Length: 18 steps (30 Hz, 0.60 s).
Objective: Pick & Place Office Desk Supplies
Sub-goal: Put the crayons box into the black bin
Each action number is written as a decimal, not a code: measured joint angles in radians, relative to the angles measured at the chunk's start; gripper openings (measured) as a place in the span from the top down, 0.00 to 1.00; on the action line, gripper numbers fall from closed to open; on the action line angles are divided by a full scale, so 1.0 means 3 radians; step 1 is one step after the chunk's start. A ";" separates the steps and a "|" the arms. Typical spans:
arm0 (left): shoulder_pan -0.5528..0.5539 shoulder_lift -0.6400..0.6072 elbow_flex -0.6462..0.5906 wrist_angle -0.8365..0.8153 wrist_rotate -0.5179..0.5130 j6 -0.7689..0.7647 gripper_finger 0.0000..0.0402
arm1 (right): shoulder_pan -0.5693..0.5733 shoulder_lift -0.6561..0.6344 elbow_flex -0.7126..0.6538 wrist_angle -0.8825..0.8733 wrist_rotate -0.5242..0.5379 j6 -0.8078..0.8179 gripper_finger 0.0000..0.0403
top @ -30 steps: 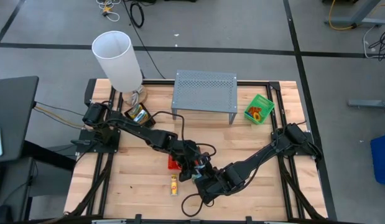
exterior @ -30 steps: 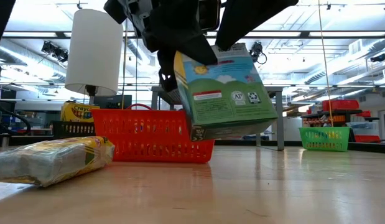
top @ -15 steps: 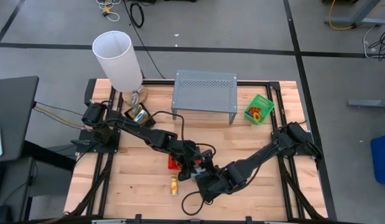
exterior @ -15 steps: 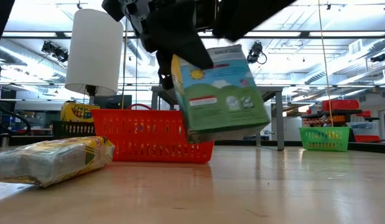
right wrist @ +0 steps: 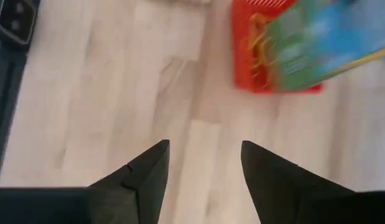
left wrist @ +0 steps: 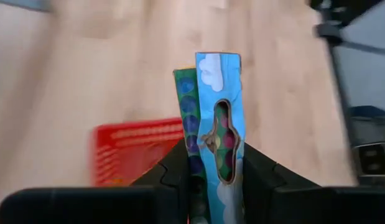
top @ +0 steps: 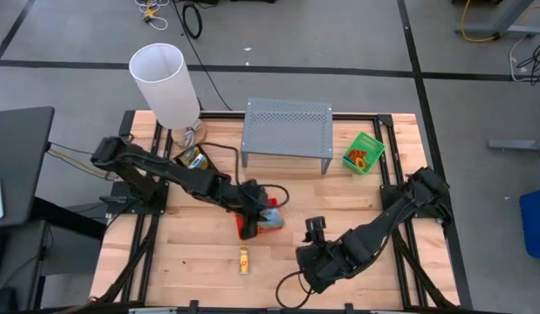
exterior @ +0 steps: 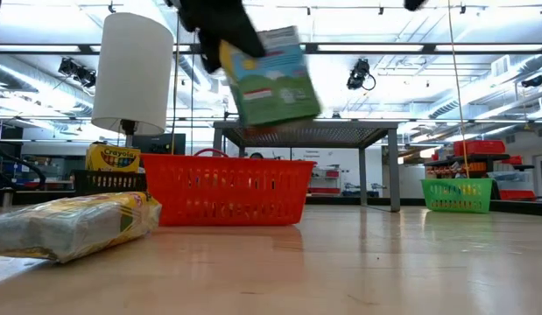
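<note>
The left hand, clamped on the flat green-blue cardboard packet, carries it above the red mesh tray at frame centre, needing lowering inside, while the right hand waits half open and empty, lower right

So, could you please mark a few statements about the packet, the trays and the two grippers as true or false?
1. The left gripper holds the green-blue packet. True.
2. The packet lies flat on the table. False: it hangs in the air above the red mesh tray.
3. The right gripper is open and holds nothing. True.
4. The green mesh tray sits beside the red one. False: it stands far off, near the grey perforated stand.
5. The yellow-green crayon box is in the right gripper. False: it stands near the white lampshade.
</note>
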 joint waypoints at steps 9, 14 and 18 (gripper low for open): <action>0.0001 -0.0621 0.0000 -0.0809 -0.0626 -0.0087 0.77 | 0.0028 0.0009 -0.0899 0.1030 -0.0519 0.0063 0.51; 0.0081 -0.0773 0.0000 -0.1561 -0.1016 -0.0407 0.77 | -0.0019 0.0009 -0.1628 0.2082 -0.0729 0.0088 0.51; 0.0171 -0.0772 -0.0001 -0.2114 -0.1342 -0.0791 0.77 | -0.0049 0.0008 -0.2042 0.2582 -0.0765 0.0159 0.51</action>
